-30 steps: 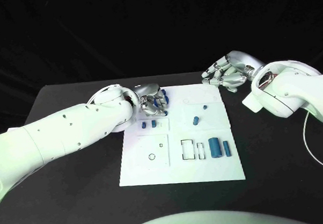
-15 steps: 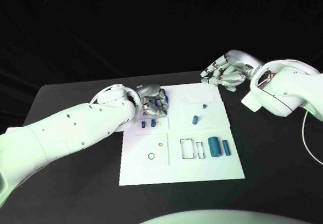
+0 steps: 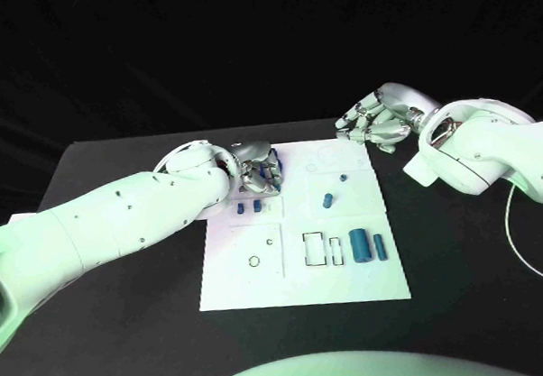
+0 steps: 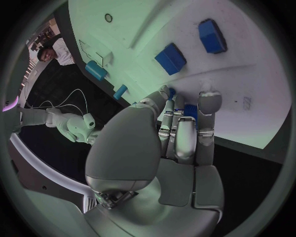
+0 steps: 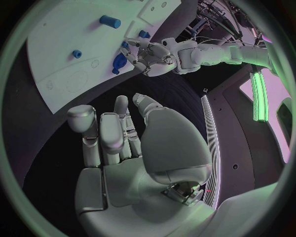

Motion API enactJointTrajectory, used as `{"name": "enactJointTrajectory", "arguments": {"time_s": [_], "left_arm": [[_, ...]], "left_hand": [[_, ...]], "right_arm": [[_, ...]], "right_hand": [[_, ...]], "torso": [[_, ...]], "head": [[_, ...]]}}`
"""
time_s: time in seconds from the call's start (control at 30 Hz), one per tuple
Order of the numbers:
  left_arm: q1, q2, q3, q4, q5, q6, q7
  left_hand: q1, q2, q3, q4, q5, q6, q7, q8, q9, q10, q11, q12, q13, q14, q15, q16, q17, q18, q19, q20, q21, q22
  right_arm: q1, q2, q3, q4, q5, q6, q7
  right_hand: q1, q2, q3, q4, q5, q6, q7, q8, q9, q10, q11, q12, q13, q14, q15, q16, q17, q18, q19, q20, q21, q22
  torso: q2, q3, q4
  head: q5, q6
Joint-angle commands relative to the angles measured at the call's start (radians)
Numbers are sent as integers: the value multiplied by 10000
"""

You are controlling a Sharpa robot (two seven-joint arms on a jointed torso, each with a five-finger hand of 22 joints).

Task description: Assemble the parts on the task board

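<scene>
Left hand point(image 4: 179, 136) pinching blue part point(image 4: 190, 111), plain from wrist; right hand point(image 5: 123, 143) empty, partly curled.

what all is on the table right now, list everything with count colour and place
table: one, black, under everything
task board: one, white, middle of the table
blue parts: several on the board; two small blocks by the left hand, two pegs mid-board, two cylinders near the board's right edge; one more seems held in the left hand's fingers
cable: one, white, on the table at right
left hand: silver, over the board's far left corner
right hand: silver, past the board's far right corner, fingers curled, holding nothing
</scene>
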Motion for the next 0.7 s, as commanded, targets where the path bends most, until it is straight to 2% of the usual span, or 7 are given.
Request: {"name": "enactJointTrajectory", "arguments": {"time_s": [0.03, 0.37, 0.53, 0.7], "left_arm": [[-30, 53, -16, -32, -136, 352, -77], [-72, 194, -20, -233, -218, 402, -70], [-93, 206, -21, -245, -225, 167, 46], [-104, 165, -17, -175, -205, -84, 143]], "left_hand": [[31, 138, 88, -24, 7, 107, -15, -31, -18, 91, -34, -60, -6, 86, -12, 89, 38, -151, 98, 9, 137, 77], [129, 252, 323, -157, 7, 375, -32, -40, -41, 395, -90, -185, -22, 257, -79, 282, 206, -364, 515, -50, 1572, 902], [268, 342, 541, -320, 9, 608, -63, -5, -25, 665, -158, -258, 3, 358, -143, 347, 252, -502, 759, -105, 2476, 1394], [247, 337, 672, -405, 8, 696, -57, -43, -33, 798, -172, -402, 6, 414, -161, 355, 231, -556, 850, -135, 2824, 1603]], "right_arm": [[-8, 17, 2, -9, -8, 96, 94], [-13, 39, 2, -14, -8, 106, 96], [-14, 44, 2, -14, -8, 110, 95], [-14, 47, 2, -12, -8, 114, 96]], "right_hand": [[101, 18, 8, 26, 63, -30, 39, -34, 6, -80, -15, 48, -9, 77, 17, -54, 7, 79, -76, 12, -48, 3], [101, 18, 8, 26, 63, -30, 39, -34, 6, -80, -15, 48, -9, 77, 17, -54, 7, 79, -76, 12, -48, 3], [101, 18, 8, 26, 63, -30, 39, -34, 6, -80, -15, 48, -9, 77, 17, -54, 7, 79, -76, 12, -48, 3], [97, 25, 19, 44, 81, -32, 44, -33, 7, -81, -10, 58, -14, 78, 20, -51, 15, 79, -76, 14, -55, -2]], "torso": [[1, -3, 1], [0, 1, -6], [-6, 6, 3], [-3, 3, 0]], "head": [[2, -7], [-13, -24], [-24, -36], [-23, -28]]}}
